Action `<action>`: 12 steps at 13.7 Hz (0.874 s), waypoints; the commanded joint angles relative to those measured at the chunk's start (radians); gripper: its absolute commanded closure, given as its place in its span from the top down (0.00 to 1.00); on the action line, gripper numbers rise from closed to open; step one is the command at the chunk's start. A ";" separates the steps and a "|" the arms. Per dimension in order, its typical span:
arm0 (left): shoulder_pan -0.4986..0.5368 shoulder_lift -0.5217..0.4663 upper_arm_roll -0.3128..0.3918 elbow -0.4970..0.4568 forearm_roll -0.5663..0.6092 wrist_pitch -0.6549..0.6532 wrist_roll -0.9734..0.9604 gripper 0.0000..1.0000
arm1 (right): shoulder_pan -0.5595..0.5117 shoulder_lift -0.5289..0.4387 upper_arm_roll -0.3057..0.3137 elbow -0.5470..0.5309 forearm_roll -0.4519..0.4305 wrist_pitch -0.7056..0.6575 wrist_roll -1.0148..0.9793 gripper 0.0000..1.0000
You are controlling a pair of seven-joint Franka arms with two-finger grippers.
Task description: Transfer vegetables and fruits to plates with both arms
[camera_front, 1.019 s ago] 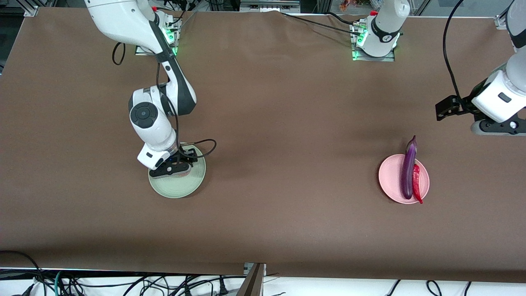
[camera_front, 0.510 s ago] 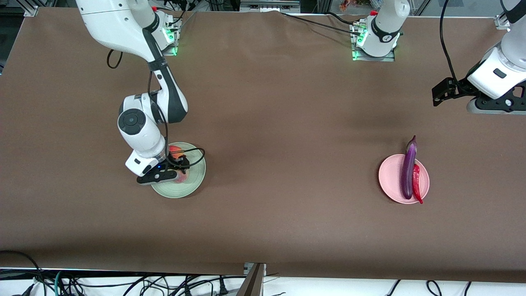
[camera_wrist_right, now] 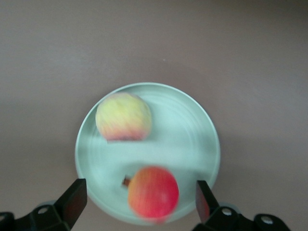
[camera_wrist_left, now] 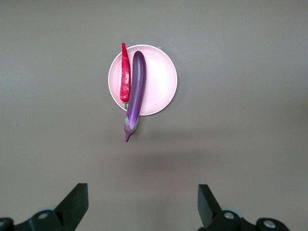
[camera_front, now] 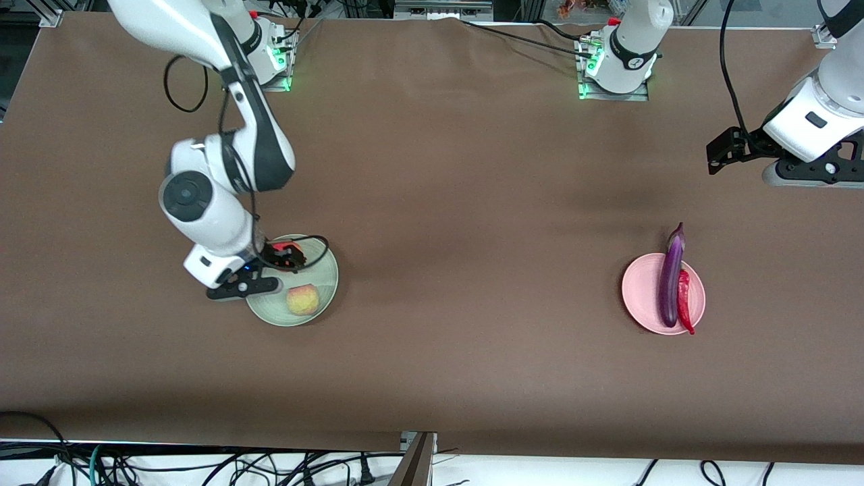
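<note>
The pale green plate (camera_front: 325,280) holds the yellowish-pink peach (camera_front: 302,300) and the red fruit (camera_front: 289,255), which is partly hidden by cables. My right gripper (camera_front: 244,287) is open and empty in the air over the plate's edge. The right wrist view shows its fingers (camera_wrist_right: 74,199) spread above the plate (camera_wrist_right: 192,134), the red fruit (camera_wrist_right: 153,191) and the peach (camera_wrist_right: 123,117). The pale pink plate (camera_front: 641,290) holds the purple eggplant (camera_front: 671,280) and the red chili (camera_front: 684,304), side by side. My left gripper (camera_front: 810,177) is open and empty, raised over bare table at its arm's end. The left wrist view shows the plate (camera_wrist_left: 159,77), eggplant (camera_wrist_left: 134,91) and chili (camera_wrist_left: 125,72).
The brown table cover (camera_front: 472,236) spreads between the two plates. The eggplant's stem end overhangs the pink plate's rim on the side of the robots' bases. Cables lie below the table's front edge (camera_front: 202,466).
My right gripper has lifted off the green plate and drawn toward its arm's end of the table, uncovering the peach. My left gripper has moved up and toward the bases.
</note>
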 commanded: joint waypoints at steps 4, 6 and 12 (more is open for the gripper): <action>-0.003 -0.021 -0.003 0.000 -0.014 0.007 0.017 1.00 | -0.023 -0.367 -0.022 -0.032 -0.004 -0.436 0.012 1.00; -0.005 -0.021 -0.003 0.000 -0.037 0.007 0.016 1.00 | -0.063 -0.421 -0.005 -0.029 -0.008 -0.524 -0.004 1.00; -0.009 -0.021 -0.003 0.002 -0.037 0.009 0.014 1.00 | -0.350 -0.421 0.205 0.103 -0.010 -0.662 -0.110 1.00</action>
